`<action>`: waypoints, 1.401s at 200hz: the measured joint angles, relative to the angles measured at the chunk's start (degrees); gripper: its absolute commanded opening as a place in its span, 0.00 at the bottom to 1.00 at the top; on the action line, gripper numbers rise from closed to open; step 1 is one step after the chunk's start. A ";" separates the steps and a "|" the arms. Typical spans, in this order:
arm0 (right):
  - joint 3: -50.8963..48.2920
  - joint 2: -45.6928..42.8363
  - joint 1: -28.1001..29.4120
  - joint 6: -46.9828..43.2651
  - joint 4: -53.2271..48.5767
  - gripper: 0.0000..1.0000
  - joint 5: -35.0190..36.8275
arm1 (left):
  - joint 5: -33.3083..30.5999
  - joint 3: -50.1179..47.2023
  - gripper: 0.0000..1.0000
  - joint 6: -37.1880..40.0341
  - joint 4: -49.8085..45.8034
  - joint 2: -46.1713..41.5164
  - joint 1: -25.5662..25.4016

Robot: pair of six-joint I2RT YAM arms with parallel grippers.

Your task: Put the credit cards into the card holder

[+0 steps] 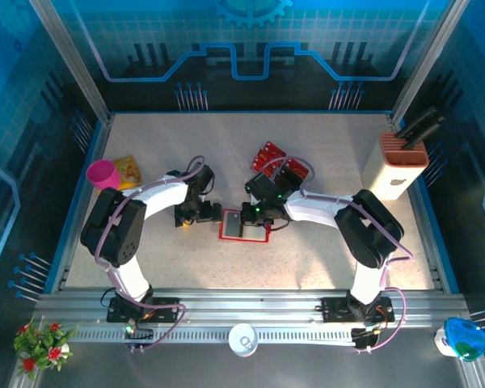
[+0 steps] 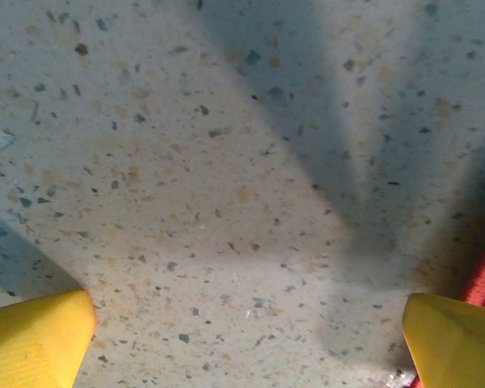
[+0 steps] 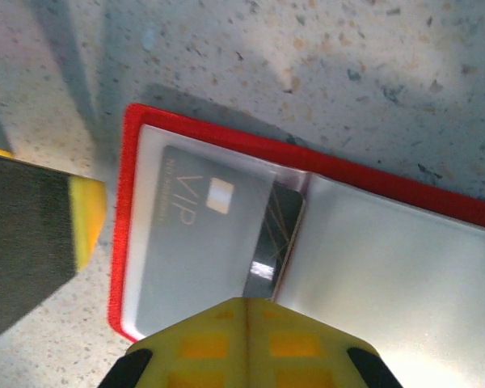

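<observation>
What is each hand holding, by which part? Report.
The left hand is open, nothing held. The right hand is shut over one end of the dark card in the card holder; a grip cannot be confirmed.

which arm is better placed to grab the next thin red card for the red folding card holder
Right, probably: the shut right pincer hangs over the red folding card holder, thin red cards just behind it. The open left pincer sits off the holder's left edge, farther from them.
</observation>
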 measured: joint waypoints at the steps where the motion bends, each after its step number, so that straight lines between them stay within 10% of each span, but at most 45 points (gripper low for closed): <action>1: 0.00 0.07 0.00 -0.02 0.00 0.00 0.00 | 0.04 0.04 0.99 0.00 -0.04 0.02 0.02; 280: 3.50 1.97 2.86 0.26 -4.22 0.00 0.28 | 0.44 0.44 0.99 0.17 -0.28 0.94 0.11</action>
